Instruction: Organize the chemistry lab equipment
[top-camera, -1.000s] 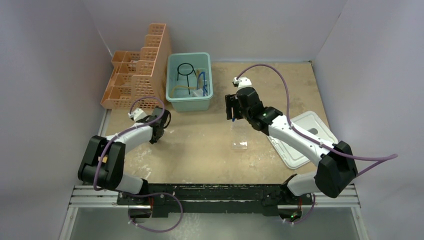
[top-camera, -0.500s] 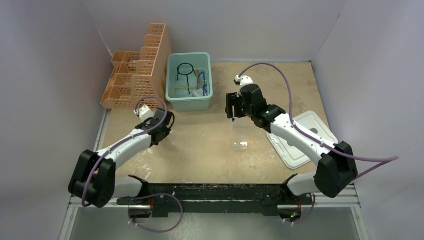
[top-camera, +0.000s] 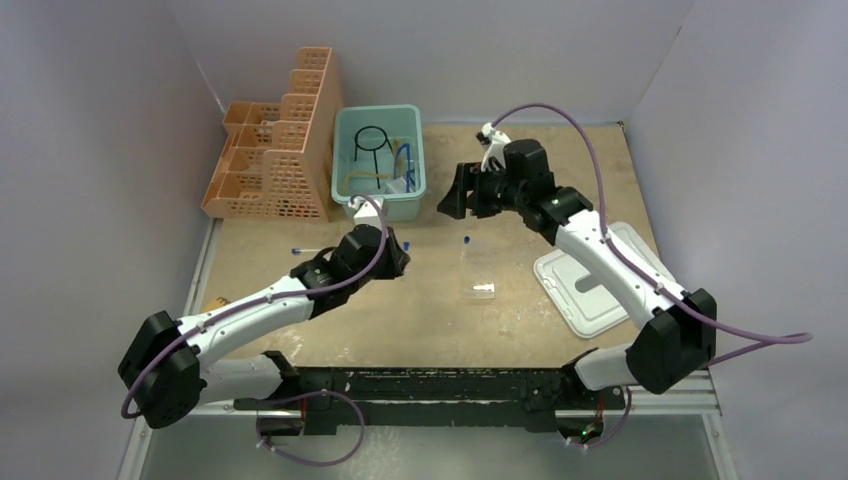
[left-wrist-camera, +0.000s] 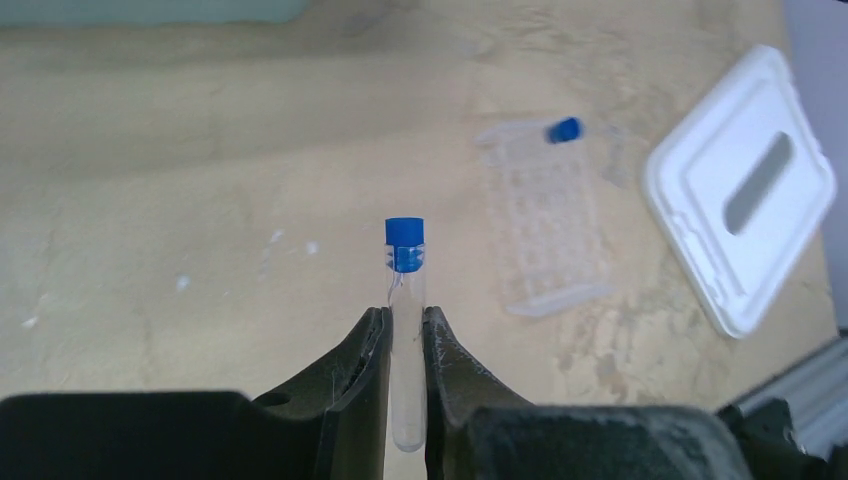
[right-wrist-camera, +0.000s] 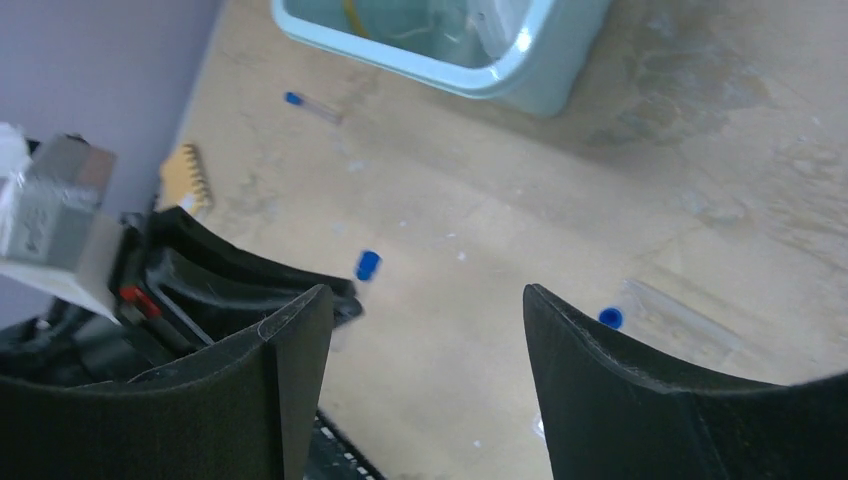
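Bin: wire ring, hose, goggles | rack: one blue-capped tube

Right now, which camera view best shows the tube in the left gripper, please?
The left wrist view: the blue-capped tube shows cap to base, clamped in the left gripper. The top and right wrist views catch mainly its blue cap.

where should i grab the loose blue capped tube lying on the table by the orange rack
Grip the loose tube on its clear body near mid-length, straight down from above, jaws across its thin width. It lies flat on the table with bare board on both sides; the cap end is short. The right gripper is open; the left gripper is shut on a second tube.
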